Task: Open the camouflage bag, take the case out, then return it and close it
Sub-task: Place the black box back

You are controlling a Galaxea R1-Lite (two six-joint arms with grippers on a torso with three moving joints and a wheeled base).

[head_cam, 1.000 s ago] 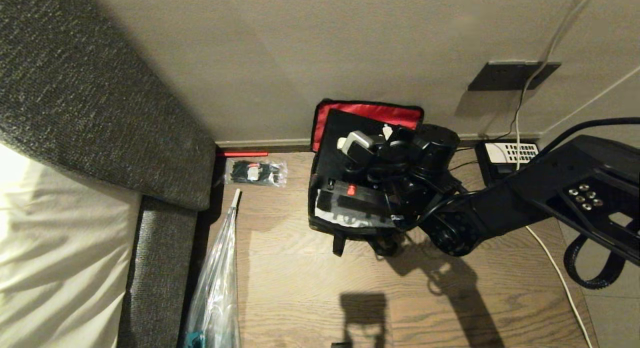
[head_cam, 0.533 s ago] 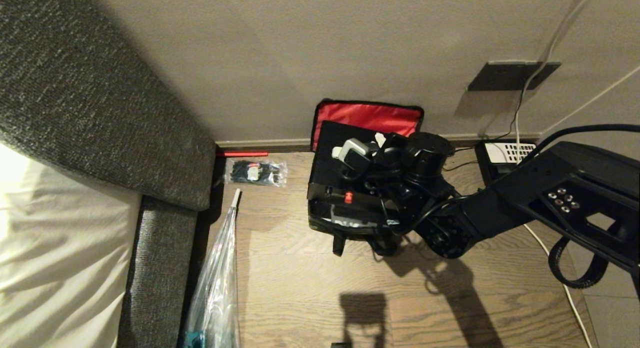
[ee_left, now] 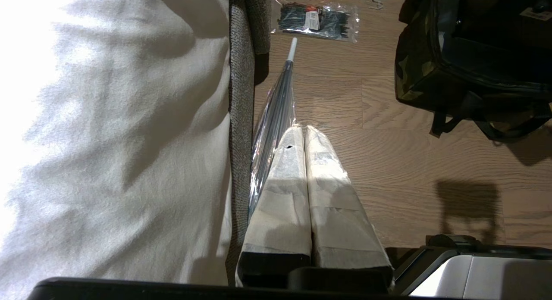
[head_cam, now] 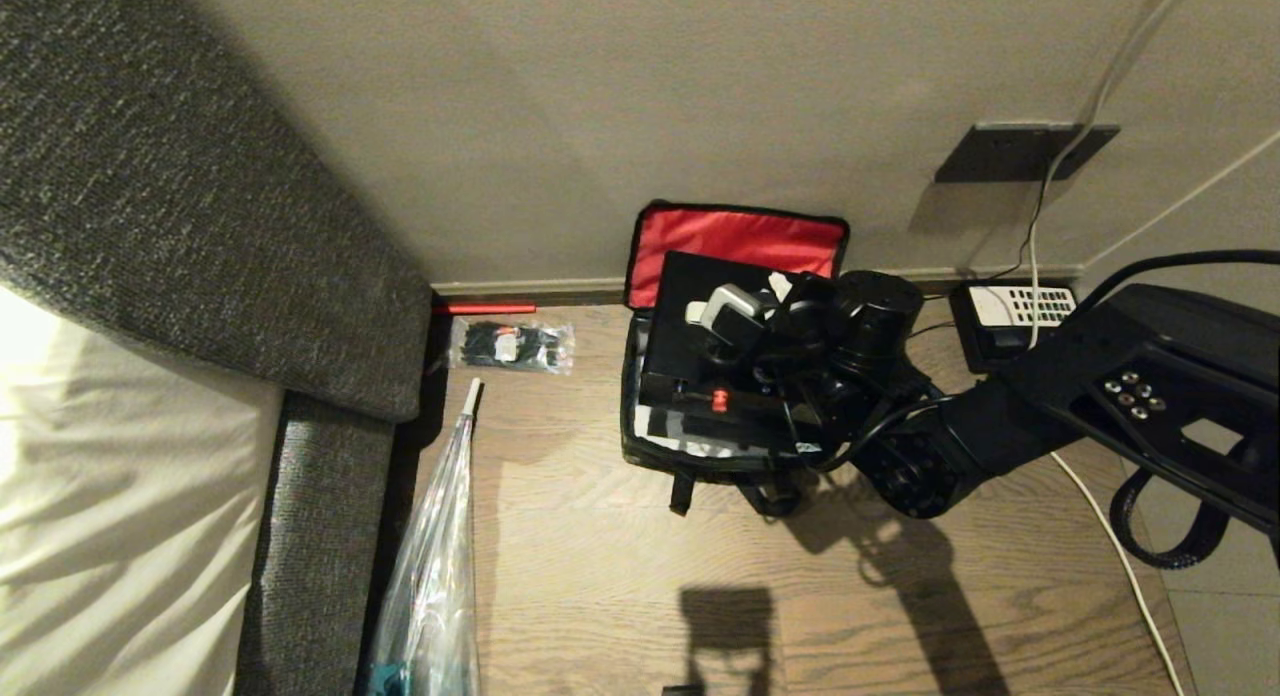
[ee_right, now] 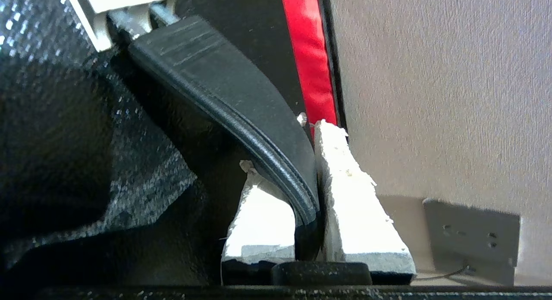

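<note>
The black rectangular hard case [head_cam: 715, 321] has shifted over the last second: it swung toward the robot's left and sank slightly half a second back, and now it sits further right and lower, tilted over the mouth of the boxy green-and-black camouflage fabric bag [head_cam: 700, 454], its small red latch [head_cam: 718, 399] having slid right with it.

Left to right, then. The left end effector [ee_left: 305, 132] hangs parked over the wooden floor [head_cam: 600, 576] beside the grey sofa edge [ee_left: 239, 97], its white-padded fingers pressed together on nothing, with the camouflage bag well off toward the robot's right. It's out of this play.

In the middle, the bag stands open against the wall, red lid lining [head_cam: 740, 238] propped upright behind it, silver-grey inner lining showing below the case's near edge.

On the right, the right end effector [ee_right: 317, 132] is nearly closed, clamped across the case's curved black handle strap [ee_right: 241, 101], one white pad either side of it. The case hangs directly from those fingers, its long axis running side to side across the bag, parallel to the wall. The bag's opening lies straight beneath the held case, so the coming move looks like a plain vertical one, and the right arm is the only one placed for it. Whether it's coming out or going in, I can't call.
</note>
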